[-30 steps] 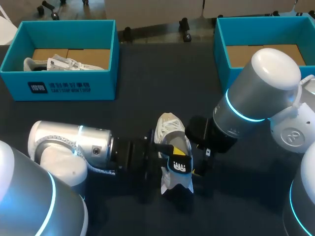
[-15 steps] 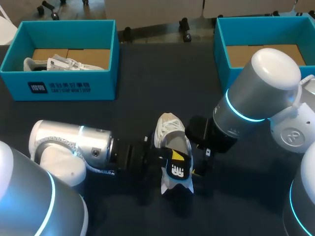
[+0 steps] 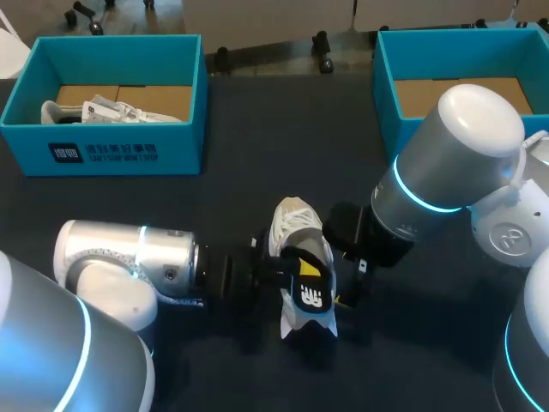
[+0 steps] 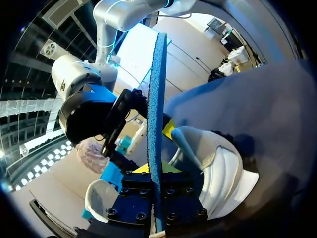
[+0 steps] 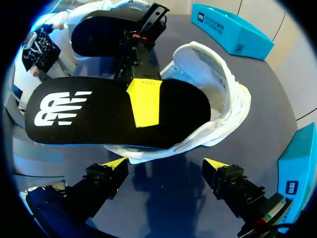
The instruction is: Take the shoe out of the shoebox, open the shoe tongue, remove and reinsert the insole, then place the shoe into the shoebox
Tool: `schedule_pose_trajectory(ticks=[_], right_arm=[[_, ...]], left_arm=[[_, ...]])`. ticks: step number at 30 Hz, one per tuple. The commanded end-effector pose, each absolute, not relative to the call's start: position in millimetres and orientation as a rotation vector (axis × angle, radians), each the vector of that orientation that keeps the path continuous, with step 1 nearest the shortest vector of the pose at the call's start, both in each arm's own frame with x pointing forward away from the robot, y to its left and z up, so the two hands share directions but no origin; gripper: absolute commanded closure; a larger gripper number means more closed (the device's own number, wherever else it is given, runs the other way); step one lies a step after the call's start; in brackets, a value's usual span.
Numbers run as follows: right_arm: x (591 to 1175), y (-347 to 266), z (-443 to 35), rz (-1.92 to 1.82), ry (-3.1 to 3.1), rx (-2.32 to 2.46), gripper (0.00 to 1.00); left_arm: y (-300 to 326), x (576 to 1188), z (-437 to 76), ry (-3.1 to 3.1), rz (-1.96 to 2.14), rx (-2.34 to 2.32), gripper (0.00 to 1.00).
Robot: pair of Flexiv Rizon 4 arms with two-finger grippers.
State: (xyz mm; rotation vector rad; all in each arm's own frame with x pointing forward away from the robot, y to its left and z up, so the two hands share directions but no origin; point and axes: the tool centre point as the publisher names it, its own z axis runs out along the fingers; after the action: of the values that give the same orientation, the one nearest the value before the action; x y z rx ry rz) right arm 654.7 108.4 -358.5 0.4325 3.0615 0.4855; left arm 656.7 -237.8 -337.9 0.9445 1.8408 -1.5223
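Observation:
A white shoe lies on the dark table, toe pointing away. Its black insole, printed with a white logo, sticks out over the heel end. My left gripper comes in from the left and is shut on the insole's middle. In the left wrist view the insole stands edge-on between the fingers, blue underside showing, with the shoe beside it. In the right wrist view the insole lies flat over the shoe, one yellow fingertip of the left gripper on top. My right gripper stands open just short of the shoe's side, holding nothing.
A teal shoebox at the back left holds another white shoe. A second teal shoebox stands at the back right, brown cardboard showing inside. My right arm's big joint hangs over the table's right side.
My left gripper's fingers closed onto the insole, which shifted slightly toward the near side and tipped. The right arm kept still.

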Motion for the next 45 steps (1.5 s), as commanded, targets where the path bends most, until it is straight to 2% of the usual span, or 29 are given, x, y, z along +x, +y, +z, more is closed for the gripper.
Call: schedule_pose_trajectory(ticks=[1,17,18,19,21,23,28,32,35,41,45], right_arm=[[653.4,108.7,-359.1,0.486,3.059,0.434,0.0],[653.4,108.7,-359.1,0.486,3.059,0.434,0.0],[653.4,108.7,-359.1,0.486,3.059,0.434,0.0],[653.4,108.7,-359.1,0.486,3.059,0.434,0.0],[653.4,108.7,-359.1,0.486,3.059,0.434,0.0],[653.4,108.7,-359.1,0.486,3.059,0.434,0.0],[653.4,108.7,-359.1,0.486,3.059,0.434,0.0],[653.4,108.7,-359.1,0.486,3.059,0.434,0.0],[653.4,108.7,-359.1,0.486,3.059,0.434,0.0],[653.4,108.7,-359.1,0.486,3.059,0.434,0.0],[653.4,108.7,-359.1,0.486,3.059,0.434,0.0]], left_arm=[[-238.9,661.1,-340.1,1.835,-1.498,0.944,1.0],[-235.2,668.0,-337.1,1.83,-1.484,0.914,1.0],[-234.3,666.7,-336.2,1.837,-1.489,0.909,0.94],[-233.6,665.1,-334.5,1.847,-1.499,0.902,0.73],[-231.9,661.3,-329.7,1.851,-1.518,0.893,0.65],[-231.4,659.3,-326.7,1.858,-1.521,0.89,0.66],[-231.5,649.4,-318.4,1.868,-1.507,0.896,0.62],[-232.7,646.4,-314.4,1.87,-1.489,0.888,0.64],[-233.4,644.6,-313.1,1.868,-1.465,0.872,0.6],[-238.2,637.8,-310.9,1.886,-1.406,0.88,0.72],[-239.8,635.8,-310.6,1.897,-1.383,0.887,0.76]])
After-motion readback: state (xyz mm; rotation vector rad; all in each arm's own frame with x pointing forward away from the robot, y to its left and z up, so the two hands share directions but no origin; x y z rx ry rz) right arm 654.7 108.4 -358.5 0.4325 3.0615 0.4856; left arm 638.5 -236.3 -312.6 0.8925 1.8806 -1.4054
